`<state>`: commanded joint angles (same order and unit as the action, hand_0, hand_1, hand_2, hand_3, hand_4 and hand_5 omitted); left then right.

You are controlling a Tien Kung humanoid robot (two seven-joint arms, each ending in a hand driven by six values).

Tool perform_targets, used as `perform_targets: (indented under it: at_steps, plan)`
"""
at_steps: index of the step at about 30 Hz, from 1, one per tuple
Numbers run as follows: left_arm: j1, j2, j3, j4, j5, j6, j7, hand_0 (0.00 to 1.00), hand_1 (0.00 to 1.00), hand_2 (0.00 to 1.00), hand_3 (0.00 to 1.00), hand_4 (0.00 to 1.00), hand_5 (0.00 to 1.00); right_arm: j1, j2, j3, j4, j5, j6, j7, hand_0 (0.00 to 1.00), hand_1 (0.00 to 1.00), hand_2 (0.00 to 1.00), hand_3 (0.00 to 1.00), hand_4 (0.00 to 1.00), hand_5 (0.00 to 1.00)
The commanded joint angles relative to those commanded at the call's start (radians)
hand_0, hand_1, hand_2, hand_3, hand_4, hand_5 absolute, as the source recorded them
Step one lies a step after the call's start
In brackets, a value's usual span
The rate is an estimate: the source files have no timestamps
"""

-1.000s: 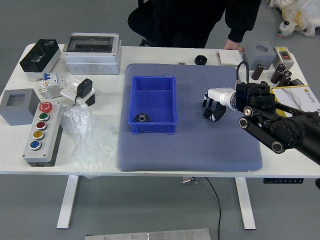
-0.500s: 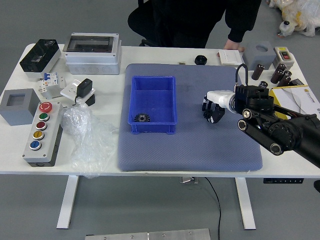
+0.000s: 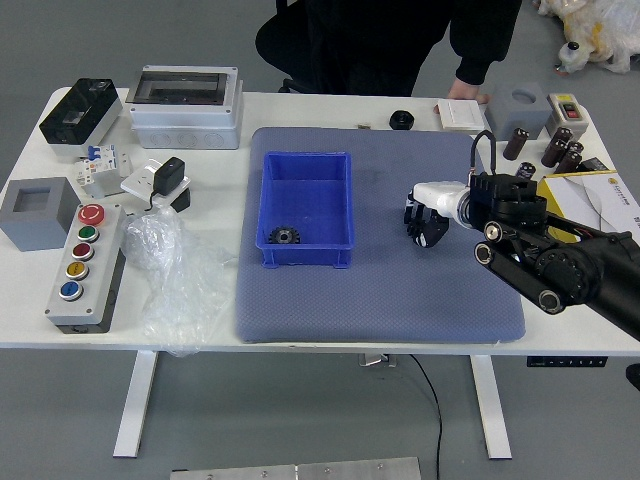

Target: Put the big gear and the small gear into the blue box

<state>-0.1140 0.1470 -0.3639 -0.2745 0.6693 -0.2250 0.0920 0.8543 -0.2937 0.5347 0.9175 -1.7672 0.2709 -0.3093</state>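
Note:
My right hand (image 3: 427,220) reaches in from the right and is low over the blue-grey mat (image 3: 380,310), to the right of the blue box (image 3: 308,205). Dark shapes show at its end, and I cannot tell whether a gear is among them. One dark toothed gear (image 3: 285,235) lies inside the box, near its front left corner; whether it is the big or the small one is unclear. A second gear cannot be made out. My left arm is out of view.
A person (image 3: 385,45) stands at the far side, one hand (image 3: 467,91) at the table edge by a white block. A black round part (image 3: 402,120) lies at the mat's far edge. Left stand a button panel (image 3: 88,265) and a plastic bag (image 3: 175,275); right, a yellow box (image 3: 590,200).
My right hand has shifted slightly, and the dark shapes at its end appear closer together. The wrist and forearm have moved a little to the left. Box, gear and person look unchanged.

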Motion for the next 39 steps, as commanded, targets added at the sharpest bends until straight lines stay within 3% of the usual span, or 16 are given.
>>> perform_targets:
  at_steps: [1,15,39]
  plan:
    - [0.000,0.000,0.000,0.000,0.000,0.000,0.000,0.861,0.831,0.826,0.777,0.600,0.374,-0.001,0.000,0.001,0.000,-0.002,-0.005,0.001,0.505,0.404,0.509,0.606,0.668,0.032]
    - [0.000,-0.003,0.000,0.000,-0.001,0.000,0.000,0.861,0.830,0.826,0.777,0.600,0.374,-0.006,0.003,0.008,-0.005,-0.016,-0.047,0.010,0.502,0.374,0.479,0.600,0.627,0.019]
    - [0.004,0.002,0.001,0.000,0.001,0.000,0.001,0.861,0.830,0.826,0.777,0.600,0.374,0.005,-0.019,0.029,0.031,-0.031,-0.044,-0.004,0.503,0.364,0.468,0.601,0.578,0.028]
